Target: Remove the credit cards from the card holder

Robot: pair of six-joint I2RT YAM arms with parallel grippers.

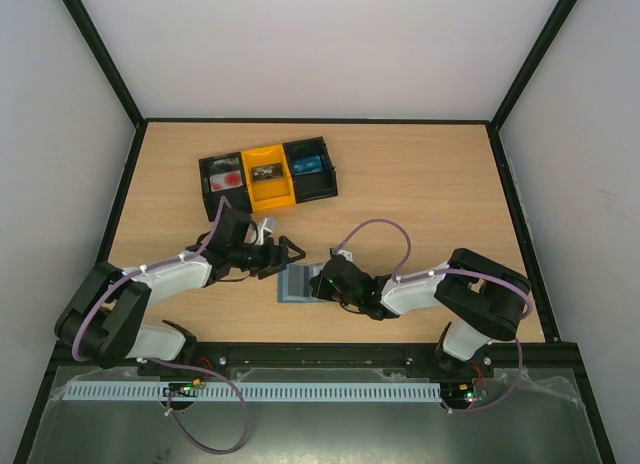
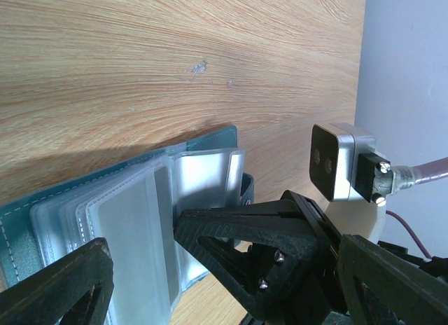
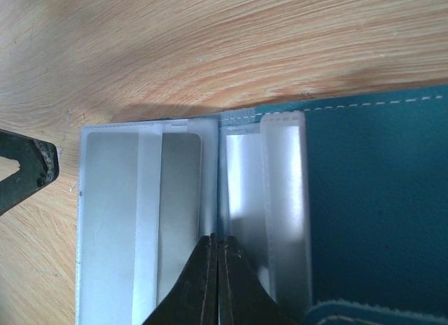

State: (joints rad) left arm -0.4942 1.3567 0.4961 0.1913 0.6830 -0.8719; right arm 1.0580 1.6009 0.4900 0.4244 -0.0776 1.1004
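Right hand (image 3: 218, 253) pressed together on open card holder (image 3: 378, 199), left hand (image 1: 291, 256) spread alongside

Your top view looks steeply down from high behind the near edge over the whole bench (image 1: 420, 184), both wrist views sit close over the holder (image 2: 133, 220) from opposite sides, all three share it, your left one also catches the right wrist camera (image 2: 336, 162).

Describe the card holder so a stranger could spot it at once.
Look at the wooden table, near its front edge, this side of the black-and-yellow tray. The card holder lies open there between the left gripper and the right gripper. It is the only flat teal-grey wallet, with clear sleeves inside.
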